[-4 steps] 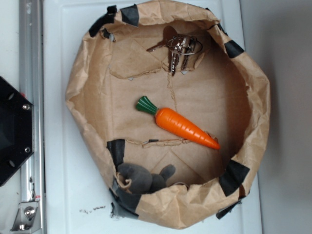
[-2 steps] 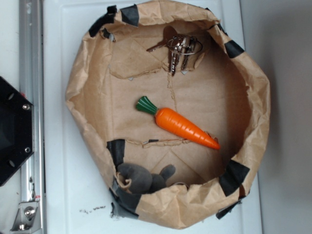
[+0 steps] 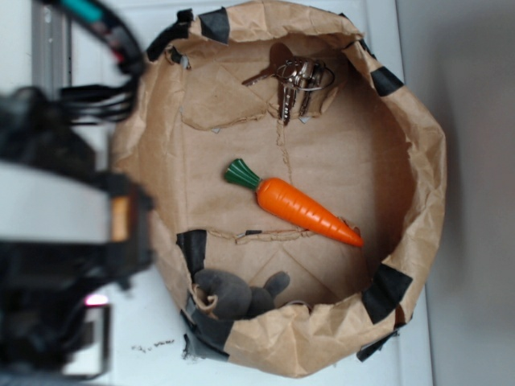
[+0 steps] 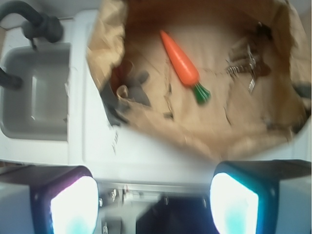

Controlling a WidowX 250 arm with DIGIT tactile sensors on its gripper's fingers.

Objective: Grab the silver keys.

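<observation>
The white worktop (image 3: 129,322) carries a crumpled brown paper bag (image 3: 418,161), opened wide into a bowl and patched with black tape. A blurred dark arm (image 3: 56,217) fills the left edge of the exterior view, outside the bag's rim. In the wrist view the gripper (image 4: 156,195) sits at the bottom of the frame with its two pale fingers (image 4: 73,209) set well apart — nothing between them — and short of the bag. Inside, an orange toy carrot (image 3: 302,207) lies near the middle, green top up-left. A grey plush toy (image 3: 233,293) rests against the lower wall. The silver keys (image 3: 296,80) lie at the bag's far upper wall, well apart from the carrot and gripper.
</observation>
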